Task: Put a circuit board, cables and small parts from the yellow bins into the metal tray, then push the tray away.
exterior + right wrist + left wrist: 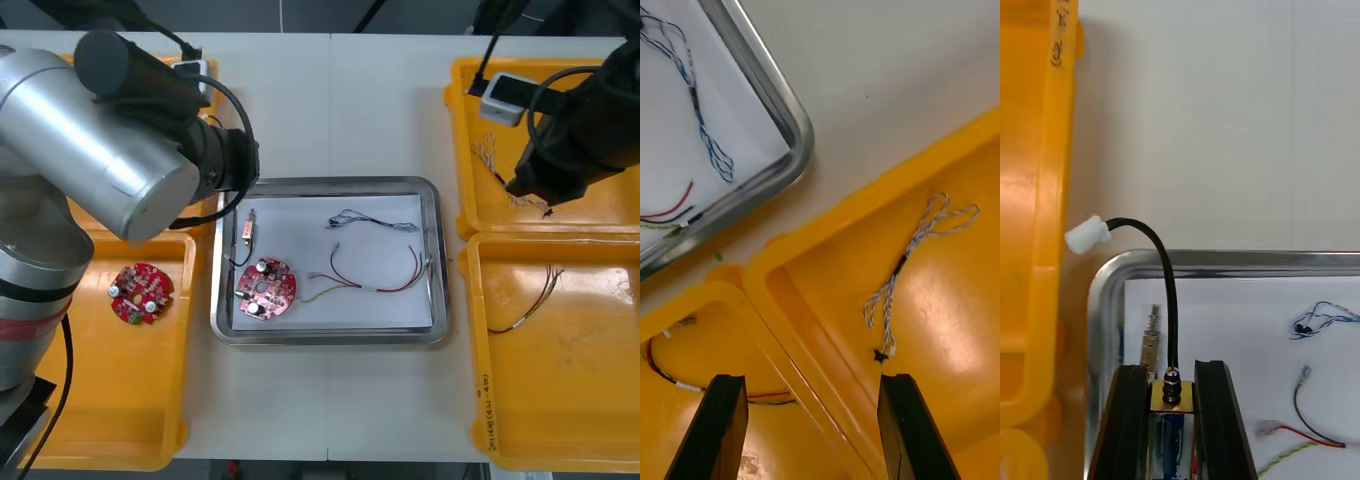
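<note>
My left gripper (1172, 367) is shut on the brass end of a black cable (1161, 255), which arches up to a white plug (1086, 234). It hangs over the left end of the metal tray (330, 338), white inside. In the tray lie a small metal part (247, 228), a red circuit board (265, 290), a twisted blue and white cable (375, 220) and a red and yellow cable (375, 275). My right gripper (811, 379) stands open over the far right yellow bin (470, 205), close to another blue and white cable (914, 262).
The near left bin (100, 400) holds a second circuit board (140, 293). A red and yellow cable (530, 300) lies in the near right bin (580, 400). My left arm (110, 150) covers most of the far left bin. Bare table lies beyond the tray.
</note>
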